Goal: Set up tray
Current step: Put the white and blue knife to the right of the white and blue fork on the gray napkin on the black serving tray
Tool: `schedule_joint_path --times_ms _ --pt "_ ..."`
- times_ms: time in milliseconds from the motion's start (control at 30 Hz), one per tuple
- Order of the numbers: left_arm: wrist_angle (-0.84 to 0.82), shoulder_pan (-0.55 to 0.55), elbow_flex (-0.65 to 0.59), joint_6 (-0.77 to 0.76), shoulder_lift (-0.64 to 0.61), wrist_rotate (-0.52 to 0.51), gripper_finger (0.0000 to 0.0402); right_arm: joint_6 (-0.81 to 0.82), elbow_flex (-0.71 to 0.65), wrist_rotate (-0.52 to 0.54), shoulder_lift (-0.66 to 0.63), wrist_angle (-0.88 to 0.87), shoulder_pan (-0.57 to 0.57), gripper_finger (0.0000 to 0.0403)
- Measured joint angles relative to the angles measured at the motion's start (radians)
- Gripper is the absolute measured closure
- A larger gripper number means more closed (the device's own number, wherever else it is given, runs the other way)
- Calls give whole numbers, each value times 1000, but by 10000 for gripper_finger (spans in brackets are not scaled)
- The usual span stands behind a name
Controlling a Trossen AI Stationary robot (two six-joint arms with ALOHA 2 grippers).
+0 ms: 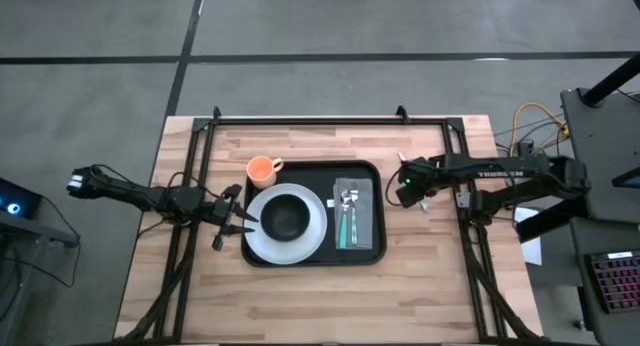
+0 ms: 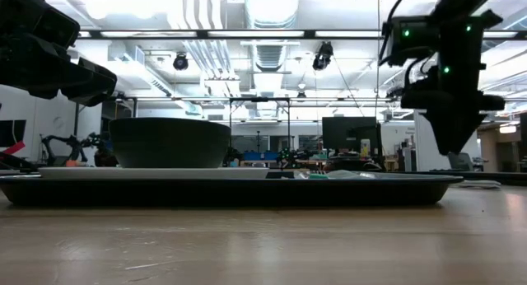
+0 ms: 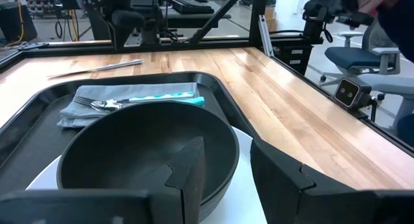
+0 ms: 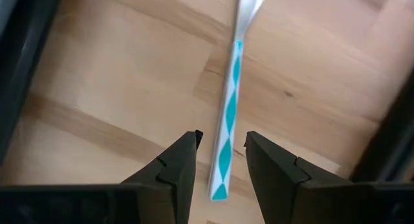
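The black tray [image 1: 365,176] lies mid-table and carries a white plate [image 1: 312,238] with a black bowl [image 1: 285,218] on it. It also holds a grey napkin [image 1: 362,201] with two teal-handled utensils on top. An orange cup [image 1: 262,170] stands at the tray's far left corner. A third utensil with a teal-and-white handle [image 4: 226,120] lies flat on the wood right of the tray. My right gripper [image 4: 220,153] hangs open above it, pointing down, a finger on either side of the handle's free end. My left gripper [image 1: 243,221] waits open, raised, at the plate's left edge.
Black frame rails [image 1: 200,186] run along the table's left, right and far sides. Bare wood [image 1: 320,306] stretches between the tray and the near edge. Cables and equipment [image 1: 600,136] stand off the table to the right.
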Motion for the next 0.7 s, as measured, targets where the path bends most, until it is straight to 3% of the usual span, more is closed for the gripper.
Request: schedule_joint_path --times_ms 400,700 --pt "0 0 0 0 0 0 293 -123 -106 -33 7 179 -131 280" --pt "0 0 0 0 0 0 293 -126 -171 -50 7 231 -170 280"
